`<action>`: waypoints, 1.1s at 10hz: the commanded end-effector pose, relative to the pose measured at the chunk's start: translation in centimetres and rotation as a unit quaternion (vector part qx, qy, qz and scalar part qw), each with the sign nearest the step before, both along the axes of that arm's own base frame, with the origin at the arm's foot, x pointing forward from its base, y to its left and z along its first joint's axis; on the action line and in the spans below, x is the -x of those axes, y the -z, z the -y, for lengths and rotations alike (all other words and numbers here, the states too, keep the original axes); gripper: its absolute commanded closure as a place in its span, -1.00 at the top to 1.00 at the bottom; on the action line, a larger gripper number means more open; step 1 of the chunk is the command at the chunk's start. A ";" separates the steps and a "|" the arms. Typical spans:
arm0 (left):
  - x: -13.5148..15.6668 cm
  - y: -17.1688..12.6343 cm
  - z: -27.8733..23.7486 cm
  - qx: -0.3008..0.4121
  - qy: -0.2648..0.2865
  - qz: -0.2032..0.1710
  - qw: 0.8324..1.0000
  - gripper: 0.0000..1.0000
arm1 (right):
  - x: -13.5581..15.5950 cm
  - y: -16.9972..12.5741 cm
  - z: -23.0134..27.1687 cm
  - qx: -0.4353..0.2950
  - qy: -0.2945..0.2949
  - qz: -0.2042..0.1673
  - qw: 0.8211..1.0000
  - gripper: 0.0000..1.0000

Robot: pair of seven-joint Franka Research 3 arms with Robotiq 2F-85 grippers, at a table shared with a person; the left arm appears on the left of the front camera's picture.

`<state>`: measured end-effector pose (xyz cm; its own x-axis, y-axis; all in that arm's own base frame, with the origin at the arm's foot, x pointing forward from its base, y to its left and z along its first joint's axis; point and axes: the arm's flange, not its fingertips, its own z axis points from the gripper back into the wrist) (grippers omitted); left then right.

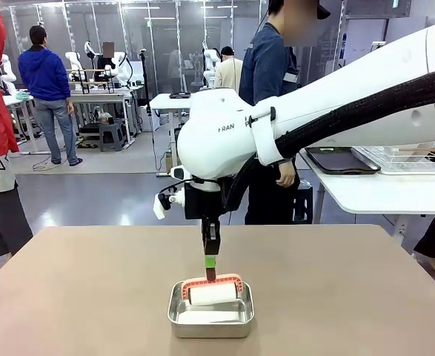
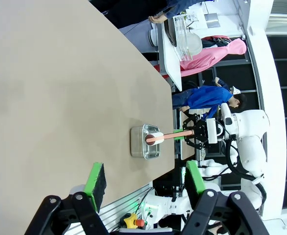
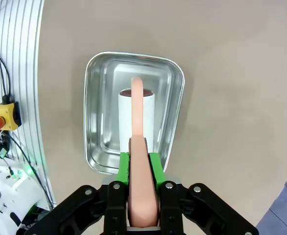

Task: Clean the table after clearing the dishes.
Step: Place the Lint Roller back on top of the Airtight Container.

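The beige table (image 1: 91, 297) carries a small steel pan (image 1: 211, 324) near its front edge. My right gripper (image 1: 211, 261) hangs straight above the pan, shut on the pink handle (image 3: 137, 112) of a roller. The roller's white roll (image 1: 212, 294) hangs just over the pan's floor. In the right wrist view the green pads (image 3: 154, 166) clamp the handle on both sides. My left gripper (image 2: 144, 178) is held high off to the side, open and empty, looking across the table at the pan (image 2: 137, 142). The dishes are out of view.
A person in dark blue (image 1: 269, 74) stands behind the far edge of the table. A white side table (image 1: 380, 189) at the back right holds a dark tray (image 1: 339, 159) and a wire rack (image 1: 406, 157). Bare tabletop surrounds the pan.
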<state>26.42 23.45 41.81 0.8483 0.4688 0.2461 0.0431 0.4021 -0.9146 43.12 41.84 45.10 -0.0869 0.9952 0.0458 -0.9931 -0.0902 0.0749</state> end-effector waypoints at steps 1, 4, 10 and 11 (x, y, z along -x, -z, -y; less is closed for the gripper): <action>0.4 -0.4 -0.1 -0.002 0.002 -0.005 1.000 0.66 | 0.1 0.9 -0.4 -0.008 0.030 0.011 0.999 -0.59; 0.4 -0.4 -0.1 -0.002 0.002 -0.005 1.000 0.66 | -1.1 2.9 -0.5 -0.011 0.056 0.022 0.998 -0.59; 0.4 -0.4 -0.1 -0.002 0.002 -0.005 1.000 0.66 | -2.5 6.0 0.5 -0.031 0.082 -0.009 0.996 -0.54; 0.4 -0.4 -0.1 -0.002 0.002 -0.005 1.000 0.66 | -2.5 4.9 0.7 -0.041 0.085 0.003 0.996 0.08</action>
<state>26.42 23.45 41.81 0.8483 0.4688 0.2461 0.0431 0.4021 -0.9146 46.28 41.28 40.71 0.0659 0.9934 0.0939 -0.9942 0.0573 0.0911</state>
